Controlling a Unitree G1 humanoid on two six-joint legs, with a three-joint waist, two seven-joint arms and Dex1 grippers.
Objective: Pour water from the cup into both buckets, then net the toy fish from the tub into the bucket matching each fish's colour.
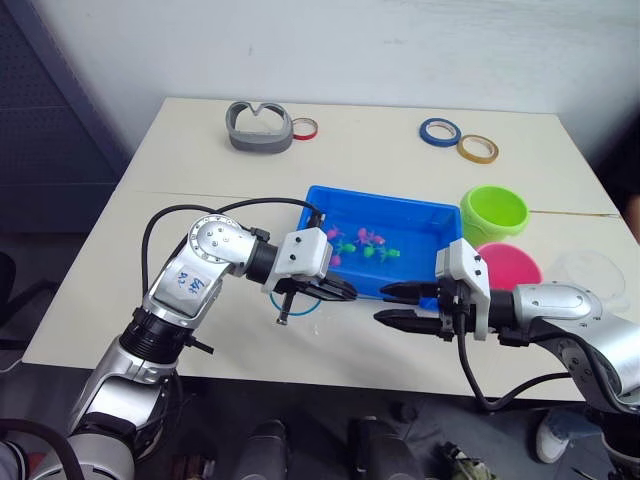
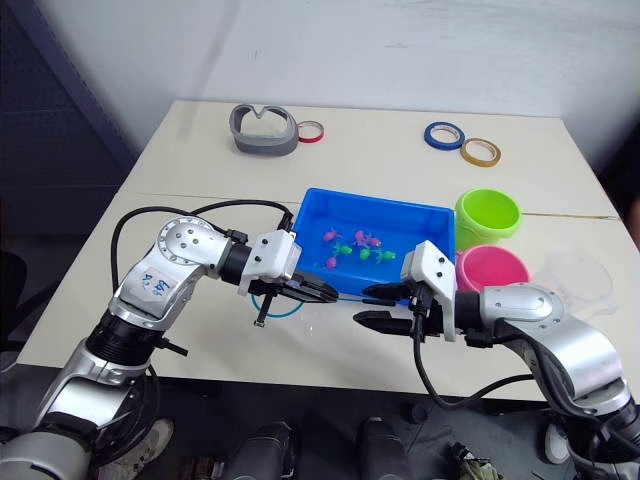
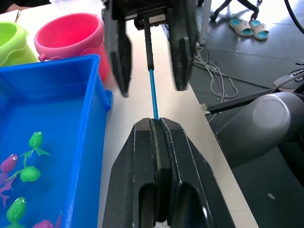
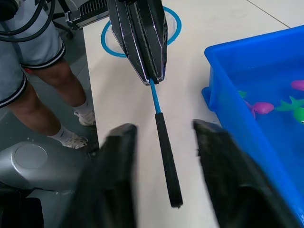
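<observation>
Netting not begun: fish remain in tub. Left gripper pinches net; right gripper spread beside handle.

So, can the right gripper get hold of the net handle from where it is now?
Probably yes. The right gripper is open, its fingers on either side of the black net handle, which sticks out from the shut left gripper. Nothing else lies between them.
</observation>
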